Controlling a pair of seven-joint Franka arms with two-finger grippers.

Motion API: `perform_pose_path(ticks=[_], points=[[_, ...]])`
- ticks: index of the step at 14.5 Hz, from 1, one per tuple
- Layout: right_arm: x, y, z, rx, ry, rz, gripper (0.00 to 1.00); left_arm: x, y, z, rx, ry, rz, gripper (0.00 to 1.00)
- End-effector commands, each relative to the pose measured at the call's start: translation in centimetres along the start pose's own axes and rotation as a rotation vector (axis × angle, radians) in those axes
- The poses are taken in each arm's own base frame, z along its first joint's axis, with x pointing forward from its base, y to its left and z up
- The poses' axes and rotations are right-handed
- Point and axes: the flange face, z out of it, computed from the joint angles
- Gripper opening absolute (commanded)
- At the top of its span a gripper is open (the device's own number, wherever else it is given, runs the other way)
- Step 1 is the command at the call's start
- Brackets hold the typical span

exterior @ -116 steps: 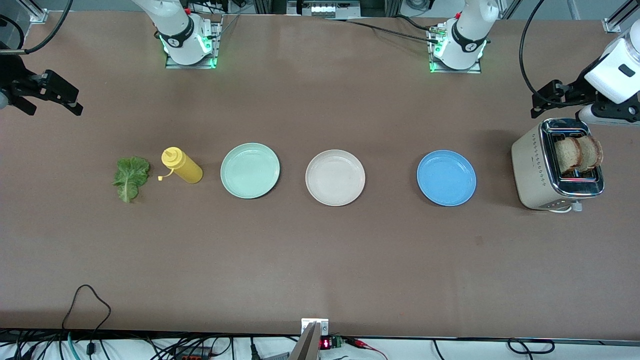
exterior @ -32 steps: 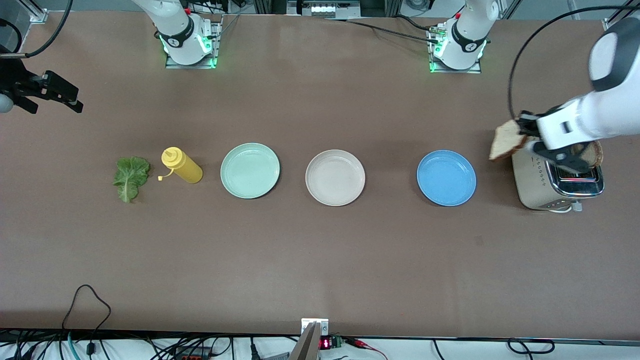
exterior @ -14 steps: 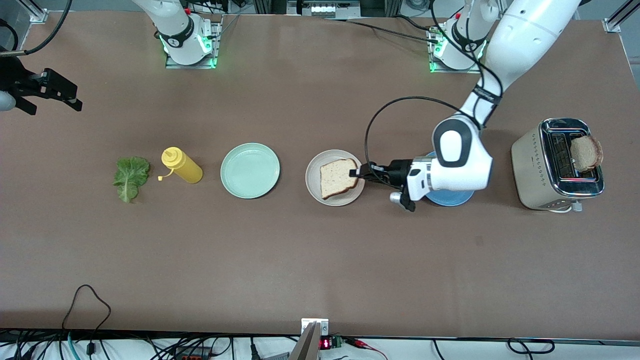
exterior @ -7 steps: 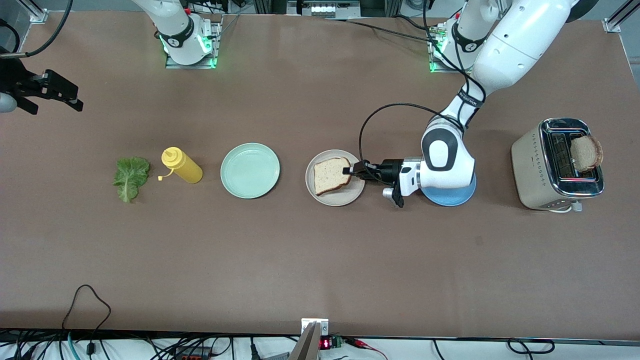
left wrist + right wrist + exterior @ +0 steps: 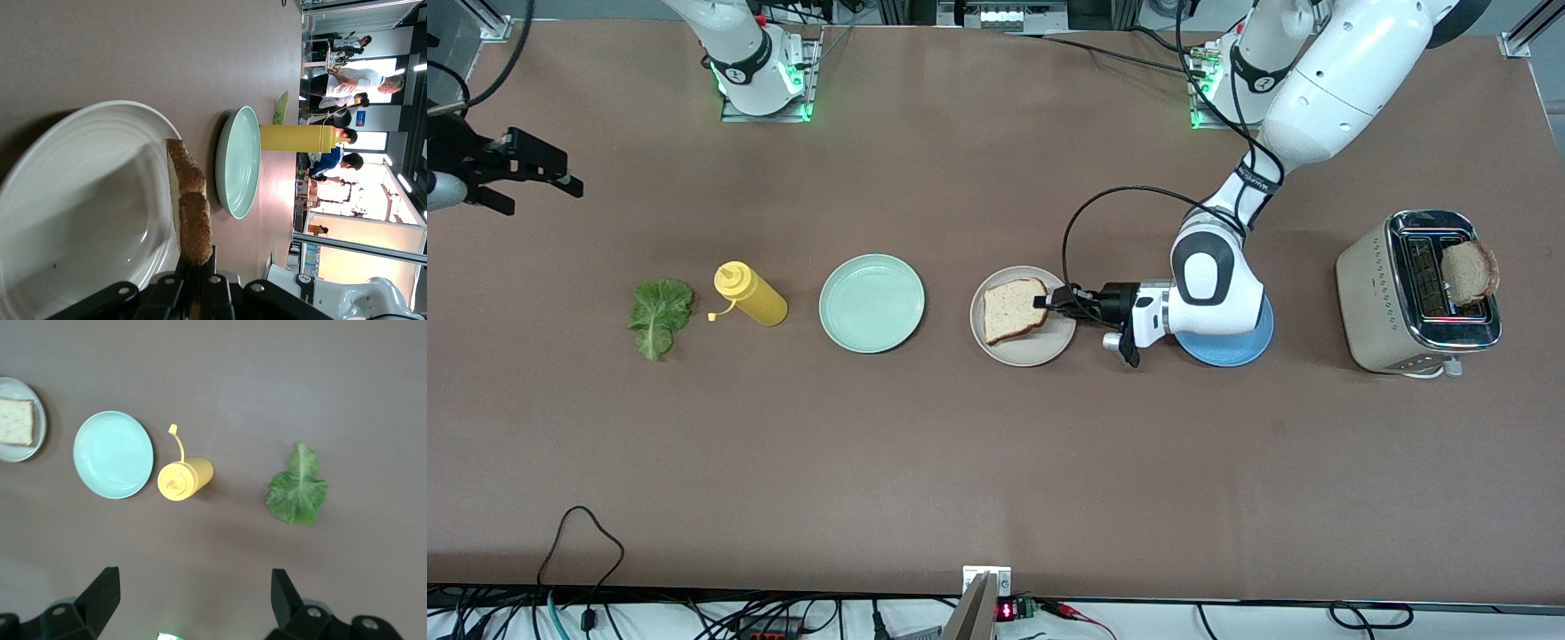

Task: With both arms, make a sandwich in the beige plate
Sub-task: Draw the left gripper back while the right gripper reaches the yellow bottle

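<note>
My left gripper (image 5: pixel 1042 301) is shut on the edge of a bread slice (image 5: pixel 1011 310) and holds it over the beige plate (image 5: pixel 1024 352). In the left wrist view the slice (image 5: pixel 189 204) stands edge-on between my black fingers above the plate (image 5: pixel 80 200). A second bread slice (image 5: pixel 1469 271) sticks out of the toaster (image 5: pixel 1378 298). The green lettuce leaf (image 5: pixel 660 316) lies at the right arm's end of the table and shows in the right wrist view (image 5: pixel 298 490). My right gripper (image 5: pixel 547 174) is open and empty, high over the table edge near the lettuce.
A yellow squeeze bottle (image 5: pixel 749 293) stands between the lettuce and the mint-green plate (image 5: pixel 871 303). The blue plate (image 5: pixel 1236 347) lies partly under my left wrist, between the beige plate and the toaster. Cables run along the table edge nearest the camera.
My left arm has carried the bread slice from the toaster to the beige plate and shifted it a little toward the mint-green plate. The right gripper has drifted slightly.
</note>
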Motion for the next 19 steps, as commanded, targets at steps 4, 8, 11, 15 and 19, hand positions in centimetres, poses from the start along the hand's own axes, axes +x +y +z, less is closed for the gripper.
perform_pose_path(ticks=[4, 8, 11, 15, 19], points=[[-2.9, 5.9, 4.7, 0.169, 0.122, -0.261, 1.0, -0.5, -0.8, 0.8, -0.021, 0.006, -0.002, 0.0], [-5.3, 9.4, 10.3, 0.286, 0.251, -0.418, 1.0, -0.7, -1.7, 0.8, -0.016, 0.004, 0.007, 0.77], [-5.8, 10.7, 14.2, 0.343, 0.372, -0.545, 1.0, -0.2, -1.6, -0.5, -0.005, 0.02, 0.04, 1.0], [-5.0, 13.5, 21.1, 0.457, 0.56, -0.697, 1.0, 1.1, 1.2, -4.0, 0.073, -0.006, 0.158, 1.0], [-4.8, 14.7, 27.5, 0.531, 0.686, -0.806, 1.0, 1.9, 3.4, -9.1, 0.174, -0.113, 0.242, 1.0]])
